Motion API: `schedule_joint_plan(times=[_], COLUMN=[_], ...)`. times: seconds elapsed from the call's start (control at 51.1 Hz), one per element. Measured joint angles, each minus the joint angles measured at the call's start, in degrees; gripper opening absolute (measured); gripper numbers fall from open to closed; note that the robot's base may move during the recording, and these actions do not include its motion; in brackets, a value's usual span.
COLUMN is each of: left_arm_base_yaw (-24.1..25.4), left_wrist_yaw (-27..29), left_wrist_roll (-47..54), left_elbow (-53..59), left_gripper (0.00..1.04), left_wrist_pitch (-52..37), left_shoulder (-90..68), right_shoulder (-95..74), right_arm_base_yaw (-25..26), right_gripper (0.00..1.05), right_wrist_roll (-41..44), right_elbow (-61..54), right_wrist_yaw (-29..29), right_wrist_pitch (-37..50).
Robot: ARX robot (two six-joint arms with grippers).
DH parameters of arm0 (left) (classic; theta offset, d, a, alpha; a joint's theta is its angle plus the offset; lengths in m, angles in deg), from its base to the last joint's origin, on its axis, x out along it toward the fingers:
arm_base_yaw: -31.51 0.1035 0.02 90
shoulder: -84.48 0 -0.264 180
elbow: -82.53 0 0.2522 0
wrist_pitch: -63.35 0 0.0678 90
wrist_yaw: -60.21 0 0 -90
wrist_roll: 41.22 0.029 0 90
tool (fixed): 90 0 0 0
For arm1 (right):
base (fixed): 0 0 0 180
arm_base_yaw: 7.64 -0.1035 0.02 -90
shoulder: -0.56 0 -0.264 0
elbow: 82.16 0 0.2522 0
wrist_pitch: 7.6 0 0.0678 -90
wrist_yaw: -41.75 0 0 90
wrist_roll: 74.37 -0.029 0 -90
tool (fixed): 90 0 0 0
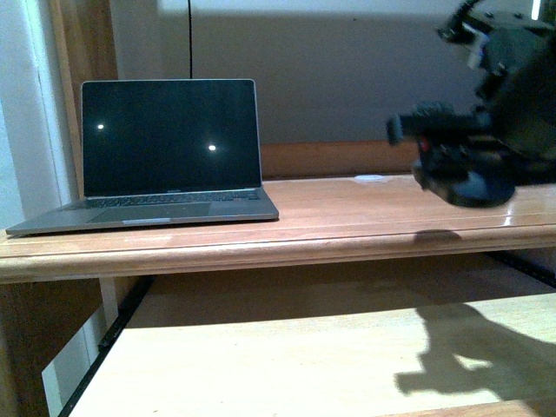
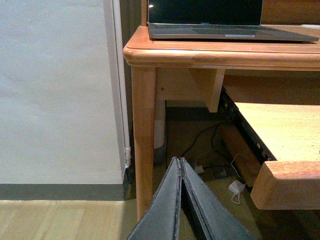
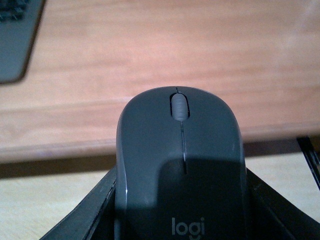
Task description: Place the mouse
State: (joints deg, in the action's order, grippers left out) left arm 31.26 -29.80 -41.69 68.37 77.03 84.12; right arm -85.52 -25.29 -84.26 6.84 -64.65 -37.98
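The mouse (image 3: 180, 165) is dark grey, oval and domed, with a scroll wheel and a "logi" logo. My right gripper (image 3: 180, 210) is shut on it, one jaw on each side. In the front view the right gripper (image 1: 473, 178) holds the mouse (image 1: 479, 188) just above the right part of the wooden desk top (image 1: 347, 217). My left gripper (image 2: 180, 165) is shut and empty, low beside the desk's left leg (image 2: 144, 135). It does not show in the front view.
An open grey laptop (image 1: 169, 152) with a dark screen stands on the left of the desk top; its corner shows in the right wrist view (image 3: 15, 35). A pull-out shelf (image 1: 304, 365) lies below the desk top. Cables and a white plug (image 2: 235, 187) lie on the floor.
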Motion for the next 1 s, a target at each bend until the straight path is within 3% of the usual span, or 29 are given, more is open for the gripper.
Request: schedule_joint_plan(times=[0.078,0.196,0.411,0.529,0.646,0.822,0.901,0.999], left_arm_base_yaw=[0.0,0.0,0.0,0.0,0.0,0.0,0.0,0.0], left_wrist_yaw=[0.0,0.0,0.0,0.0,0.0,0.0,0.0,0.0], left_wrist_roll=[0.0,0.0,0.0,0.0,0.0,0.0,0.0,0.0], left_elbow=[0.0,0.0,0.0,0.0,0.0,0.0,0.0,0.0], left_gripper=[0.04,0.21,0.60,0.76,0.99,0.97,0.97,0.97], left_wrist_pitch=[0.0,0.0,0.0,0.0,0.0,0.0,0.0,0.0], left_shoulder=[0.0,0.0,0.0,0.0,0.0,0.0,0.0,0.0], right_shoulder=[-6.4,-14.8,-29.9,-34.3,-39.1,-40.2,-37.4,-30.4], right_arm_base_yaw=[-1.7,-3.2,-5.0,-5.0,-4.9,-4.5,-3.6,-1.6], right_gripper=[0.55,0.55,0.55,0.55,0.55,0.84,0.98,0.97], right_wrist_roll=[0.1,0.1,1.0,1.3,2.8,3.1,1.7,0.8], right_elbow=[9.2,18.4,33.6,38.8,43.5,42.9,39.2,30.9], right_wrist_yaw=[-1.6,-4.1,-11.3,-13.0,-15.1,-14.0,-10.2,-4.3], right_wrist_pitch=[-1.1,-2.7,-4.1,-5.0,-5.2,0.6,4.9,10.7])
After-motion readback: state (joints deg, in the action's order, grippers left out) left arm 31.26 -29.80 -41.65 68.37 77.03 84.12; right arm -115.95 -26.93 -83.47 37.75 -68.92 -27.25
